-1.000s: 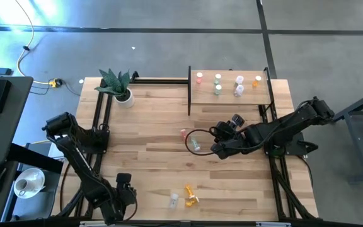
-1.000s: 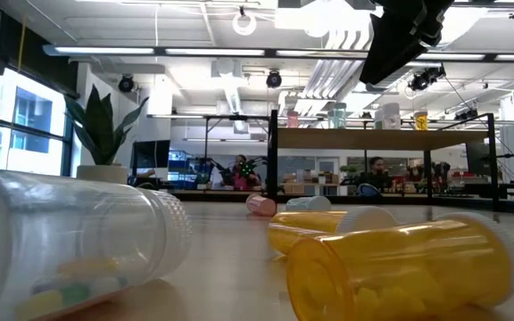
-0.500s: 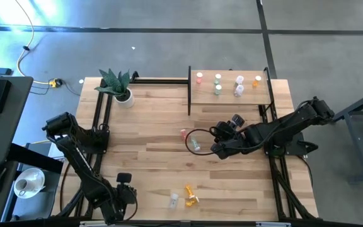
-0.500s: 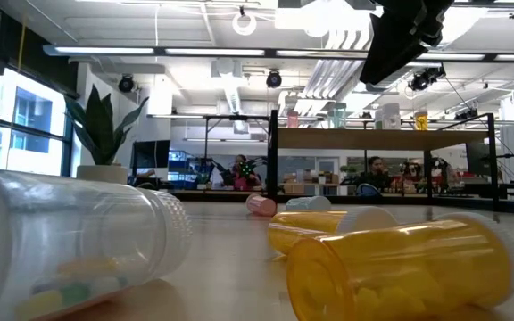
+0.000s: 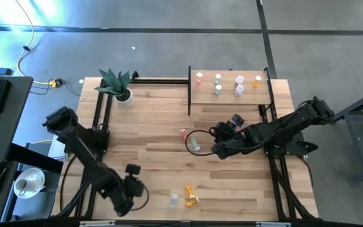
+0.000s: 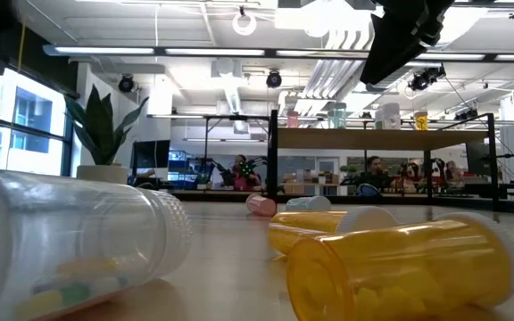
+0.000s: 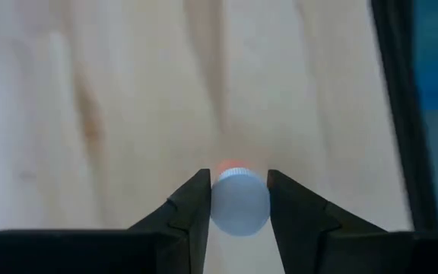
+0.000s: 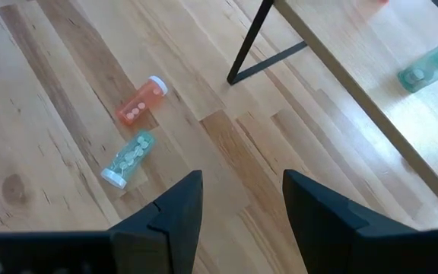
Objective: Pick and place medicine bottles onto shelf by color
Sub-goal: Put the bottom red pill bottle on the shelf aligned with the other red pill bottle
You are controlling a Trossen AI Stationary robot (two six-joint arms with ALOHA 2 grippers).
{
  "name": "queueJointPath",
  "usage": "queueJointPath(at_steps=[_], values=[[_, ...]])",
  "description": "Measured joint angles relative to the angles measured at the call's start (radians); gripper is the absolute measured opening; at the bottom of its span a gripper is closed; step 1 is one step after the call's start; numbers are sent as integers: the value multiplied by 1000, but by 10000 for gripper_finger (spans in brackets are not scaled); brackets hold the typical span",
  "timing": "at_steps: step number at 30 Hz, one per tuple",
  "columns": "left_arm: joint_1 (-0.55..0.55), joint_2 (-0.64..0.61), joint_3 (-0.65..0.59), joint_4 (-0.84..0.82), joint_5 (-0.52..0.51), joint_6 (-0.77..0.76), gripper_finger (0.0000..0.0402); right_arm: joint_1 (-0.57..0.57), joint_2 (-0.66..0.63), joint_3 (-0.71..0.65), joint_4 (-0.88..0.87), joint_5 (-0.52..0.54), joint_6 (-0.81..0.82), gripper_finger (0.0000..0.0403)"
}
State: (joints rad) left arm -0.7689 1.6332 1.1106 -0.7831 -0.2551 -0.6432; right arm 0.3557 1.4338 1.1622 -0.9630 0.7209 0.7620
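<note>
My left gripper (image 5: 133, 184) stands over the near-left part of the table, shut on a red medicine bottle with a white cap (image 7: 239, 202). My right gripper (image 5: 216, 144) hovers open at mid-table above a red bottle (image 8: 139, 103) and a green bottle (image 8: 128, 160), both lying on their sides. A clear bottle (image 5: 173, 200) and two orange bottles (image 5: 191, 195) lie near the front edge. The shelf (image 5: 229, 98) at the far right carries several standing bottles, red, green, white and orange. My left gripper pinches the rim of the bottle's white cap (image 7: 217, 199) between its two fingers. The cap faces back along the fingers and the red body (image 7: 233, 164) points away beyond it. Whether the bottle's bottom still rests on the table I cannot tell.
A potted plant (image 5: 118, 85) stands at the far left corner. The shelf's black frame legs (image 8: 253, 42) come down just beyond my right gripper. Black frame rails run along the table's left and right sides.
My left arm has swung its gripper a little toward the table's right edge and away from the near edge, and part of the arm now shows at the low view's upper left corner.
</note>
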Motion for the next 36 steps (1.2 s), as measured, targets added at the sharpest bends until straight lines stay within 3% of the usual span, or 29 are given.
queueJointPath(at_steps=[9,20,29,36], values=[[249,-124,113,-121,-108,387,112,20,-1,2,0,-15,-1,172],[717,-149,353,-136,-111,863,110,27,-1,2,0,-15,86,172],[1066,-148,543,-77,-30,961,110,29,-1,2,0,-43,166,172],[1188,-130,639,-81,64,988,109,59,-1,2,0,-44,180,172]])
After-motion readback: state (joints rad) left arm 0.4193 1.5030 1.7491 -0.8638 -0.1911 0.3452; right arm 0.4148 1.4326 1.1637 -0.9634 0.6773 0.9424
